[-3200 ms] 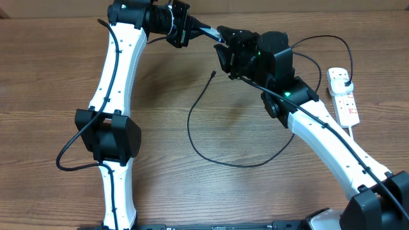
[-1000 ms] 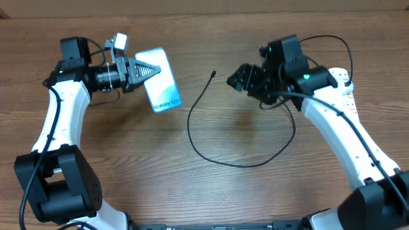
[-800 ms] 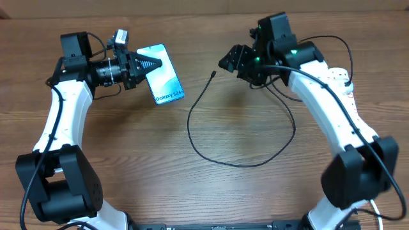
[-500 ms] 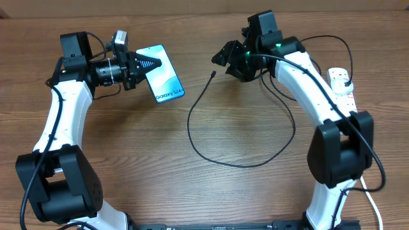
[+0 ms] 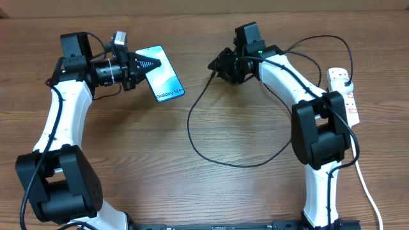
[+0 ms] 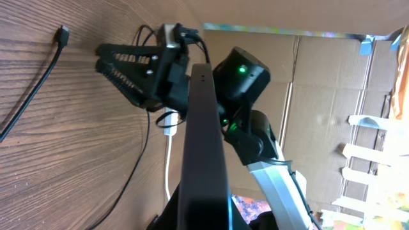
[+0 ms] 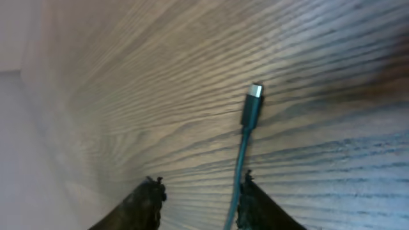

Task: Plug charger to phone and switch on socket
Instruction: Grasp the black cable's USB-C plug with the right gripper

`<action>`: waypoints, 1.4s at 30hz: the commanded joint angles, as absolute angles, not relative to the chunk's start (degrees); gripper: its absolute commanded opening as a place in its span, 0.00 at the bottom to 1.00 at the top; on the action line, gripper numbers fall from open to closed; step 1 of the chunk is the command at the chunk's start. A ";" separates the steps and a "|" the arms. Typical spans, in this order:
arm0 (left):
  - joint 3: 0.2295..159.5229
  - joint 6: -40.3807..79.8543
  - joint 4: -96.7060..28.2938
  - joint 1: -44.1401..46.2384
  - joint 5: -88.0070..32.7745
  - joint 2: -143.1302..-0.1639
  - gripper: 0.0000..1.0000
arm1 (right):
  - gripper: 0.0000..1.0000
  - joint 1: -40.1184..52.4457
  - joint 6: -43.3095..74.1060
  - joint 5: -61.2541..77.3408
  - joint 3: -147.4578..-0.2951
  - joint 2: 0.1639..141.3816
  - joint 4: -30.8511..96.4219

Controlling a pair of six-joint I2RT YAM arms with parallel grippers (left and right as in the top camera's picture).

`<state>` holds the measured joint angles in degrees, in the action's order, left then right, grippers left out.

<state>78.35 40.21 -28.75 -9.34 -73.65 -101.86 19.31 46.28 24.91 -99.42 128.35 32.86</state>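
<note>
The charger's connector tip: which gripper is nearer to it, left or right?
Right. The right gripper hangs open right next to the connector tip. The left gripper is well away from it, shut on the phone.

Wooden table (image 5: 160, 182); charger (image 5: 189, 124), socket (image 5: 351, 107) on it

This looks like a robotics lab or test bay, not a home or an office. Two white-and-black robot arms, the left arm (image 5: 64, 121) and the right arm (image 5: 281, 67), rise from the near edge of a wood-grain worktop (image 5: 160, 185), with loose black wiring running along their links. A white power strip (image 5: 345, 96) lies at the worktop's right side. The left wrist view shows plain cardboard panels (image 6: 319, 83) standing as a backdrop behind the worktop, and a white rack (image 6: 377, 147) off to the right.
</note>
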 commanded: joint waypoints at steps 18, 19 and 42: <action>78.89 40.71 -30.15 -8.93 -74.35 -99.70 0.04 | 0.32 22.83 49.76 15.92 -100.47 133.60 30.22; 78.89 40.71 -30.17 -8.93 -74.37 -99.70 0.04 | 0.32 22.83 49.82 15.92 -100.47 133.75 30.09; 78.89 37.52 -33.28 -8.91 -74.35 -99.70 0.04 | 0.04 18.85 32.14 29.10 -100.62 136.57 32.77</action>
